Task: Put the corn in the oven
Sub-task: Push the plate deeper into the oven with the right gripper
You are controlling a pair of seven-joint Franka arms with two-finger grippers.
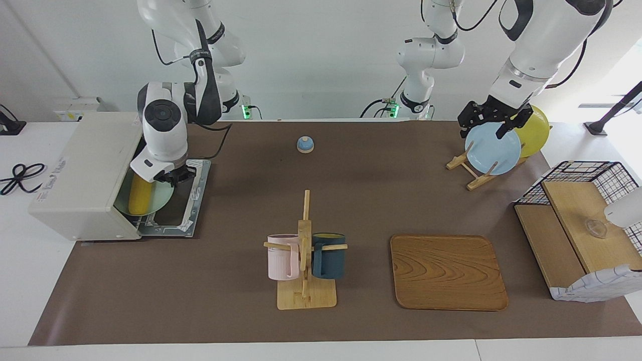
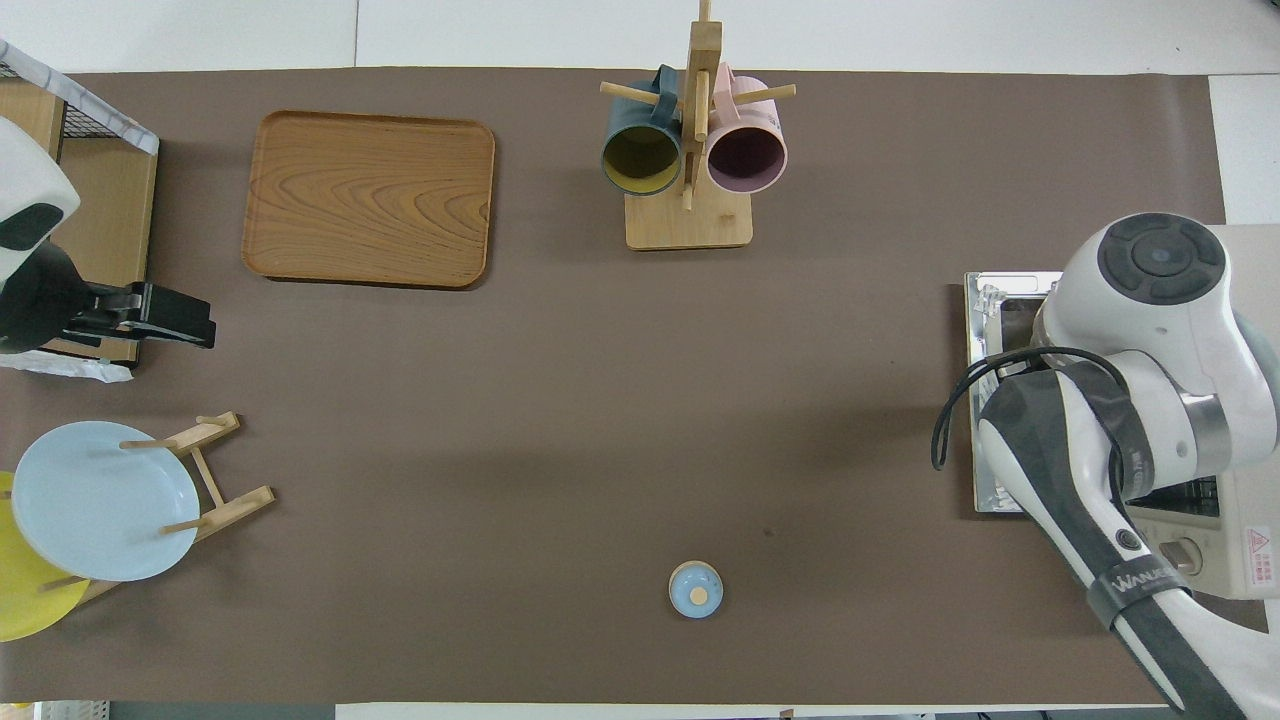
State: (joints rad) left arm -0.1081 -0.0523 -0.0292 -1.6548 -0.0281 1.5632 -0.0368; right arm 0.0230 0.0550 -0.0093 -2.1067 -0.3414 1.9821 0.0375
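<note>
The cream-white oven (image 1: 85,165) stands at the right arm's end of the table with its door (image 1: 194,198) dropped open. The yellow corn (image 1: 139,195) lies on a pale green plate (image 1: 159,199) in the oven's mouth, partly inside. My right gripper (image 1: 173,176) is at the oven's opening, right over the plate's rim beside the corn. In the overhead view the right arm (image 2: 1150,330) hides the corn and plate; only the oven door (image 2: 990,300) and a corner of the oven (image 2: 1250,540) show. My left gripper (image 1: 494,121) waits open in the air over the table between the plate rack and the wooden tray.
A wooden rack (image 1: 474,173) holds a blue plate (image 1: 494,150) and a round yellow plate (image 1: 534,130). A mug stand (image 1: 305,260) carries a pink and a dark blue mug. There are also a wooden tray (image 1: 446,271), a small blue bell (image 1: 305,144) and a wire basket (image 1: 587,220).
</note>
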